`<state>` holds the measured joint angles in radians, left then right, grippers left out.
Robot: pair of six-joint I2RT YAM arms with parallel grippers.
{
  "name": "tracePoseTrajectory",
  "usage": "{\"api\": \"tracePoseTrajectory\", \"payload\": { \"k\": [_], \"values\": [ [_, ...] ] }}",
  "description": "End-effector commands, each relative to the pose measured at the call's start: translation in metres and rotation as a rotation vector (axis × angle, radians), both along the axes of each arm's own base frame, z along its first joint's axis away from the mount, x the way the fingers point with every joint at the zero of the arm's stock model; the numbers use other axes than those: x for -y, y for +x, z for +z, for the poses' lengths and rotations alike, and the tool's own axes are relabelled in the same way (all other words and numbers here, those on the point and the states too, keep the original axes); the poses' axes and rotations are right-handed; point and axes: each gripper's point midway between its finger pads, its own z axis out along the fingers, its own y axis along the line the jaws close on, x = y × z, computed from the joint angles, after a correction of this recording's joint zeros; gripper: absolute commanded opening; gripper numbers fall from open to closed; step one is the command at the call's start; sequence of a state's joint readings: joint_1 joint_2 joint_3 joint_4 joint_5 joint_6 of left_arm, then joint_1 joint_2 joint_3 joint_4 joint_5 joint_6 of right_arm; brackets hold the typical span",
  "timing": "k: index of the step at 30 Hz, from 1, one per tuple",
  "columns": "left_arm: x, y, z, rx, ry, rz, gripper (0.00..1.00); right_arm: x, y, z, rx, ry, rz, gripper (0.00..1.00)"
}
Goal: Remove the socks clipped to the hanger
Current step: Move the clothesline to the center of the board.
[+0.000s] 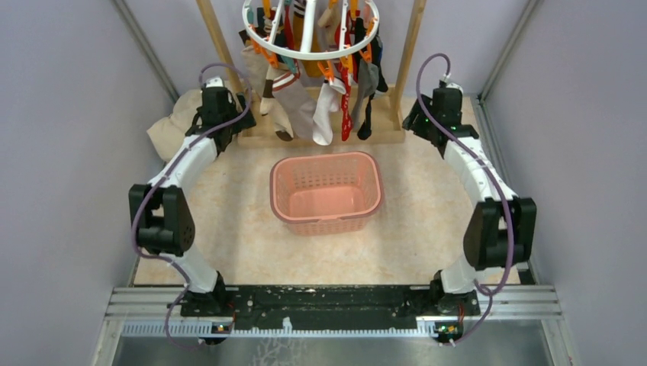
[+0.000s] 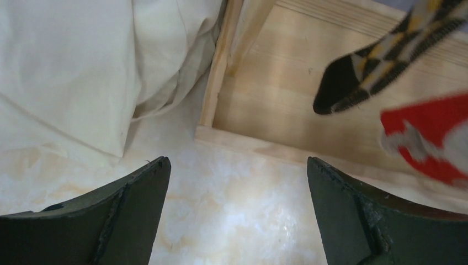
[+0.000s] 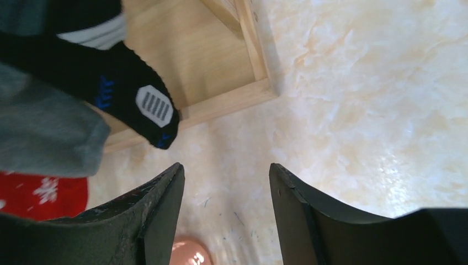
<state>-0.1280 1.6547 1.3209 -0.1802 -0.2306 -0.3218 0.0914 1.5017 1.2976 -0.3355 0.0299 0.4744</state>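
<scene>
Many socks (image 1: 320,103) hang in a tight bunch from the clips of the hanger (image 1: 309,34). It hangs between the posts of the frame (image 1: 412,46) at the far side of the tabletop (image 1: 229,229). None lies in the basket (image 1: 328,219) in front.

Left pincer (image 2: 237,165) stands wide apart and empty, well above the tabletop by the frame's base, with a cloth (image 2: 66,72) to its left. Right pincer (image 3: 226,171) is apart too, less widely, with nothing between its fingers. A black sock (image 3: 129,91) and a grey sock (image 3: 44,132) dangle just ahead of it, to the left.

Risks, as I judge them: the socks overlap, so a pincer closing on the bunch may catch two at once, or only a loose fold that slips. If a clip holds firm, a downward pull could tilt or swing the hanger, or stretch the sock. The left pincer, near the cloth, could snag that instead. A freed sock let go too early would miss the basket.
</scene>
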Motion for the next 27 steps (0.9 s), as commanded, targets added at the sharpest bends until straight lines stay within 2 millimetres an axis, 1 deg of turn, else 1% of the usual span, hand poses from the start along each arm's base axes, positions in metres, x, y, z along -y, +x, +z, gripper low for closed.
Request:
{"api": "tracePoseTrajectory", "payload": {
  "k": [1,5,6,8,11,13,16,20,23,27],
  "values": [
    [-0.014,0.024,-0.012,-0.05,0.007,0.029,0.97,-0.007,0.037,-0.005,0.016,0.059,0.025,0.58],
    [-0.019,0.038,-0.031,-0.069,0.006,0.033,0.86,-0.007,0.059,-0.017,0.016,0.055,0.023,0.54],
    [-0.02,0.041,-0.04,-0.091,0.007,0.034,0.82,-0.006,0.064,-0.02,0.015,0.052,0.019,0.53],
    [-0.02,0.045,-0.054,-0.116,0.012,0.031,0.77,-0.006,0.072,-0.028,0.008,0.044,0.018,0.51],
    [-0.019,0.049,-0.07,-0.143,0.017,0.025,0.72,-0.007,0.081,-0.039,-0.01,0.042,0.023,0.49],
    [-0.019,0.05,-0.082,-0.164,0.02,0.025,0.7,-0.008,0.086,-0.046,-0.023,0.043,0.025,0.48],
    [-0.02,0.051,-0.091,-0.18,0.031,0.026,0.69,-0.006,0.091,-0.059,-0.04,0.034,0.019,0.47],
    [-0.026,0.055,-0.094,-0.187,0.067,0.033,0.69,-0.004,0.101,-0.078,-0.075,0.014,0.017,0.5],
    [-0.03,0.057,-0.097,-0.197,0.094,0.039,0.7,-0.006,0.11,-0.084,-0.08,0.009,0.021,0.53],
    [-0.033,0.059,-0.101,-0.204,0.119,0.042,0.71,-0.007,0.124,-0.093,-0.097,-0.013,0.028,0.53]
  ]
}}
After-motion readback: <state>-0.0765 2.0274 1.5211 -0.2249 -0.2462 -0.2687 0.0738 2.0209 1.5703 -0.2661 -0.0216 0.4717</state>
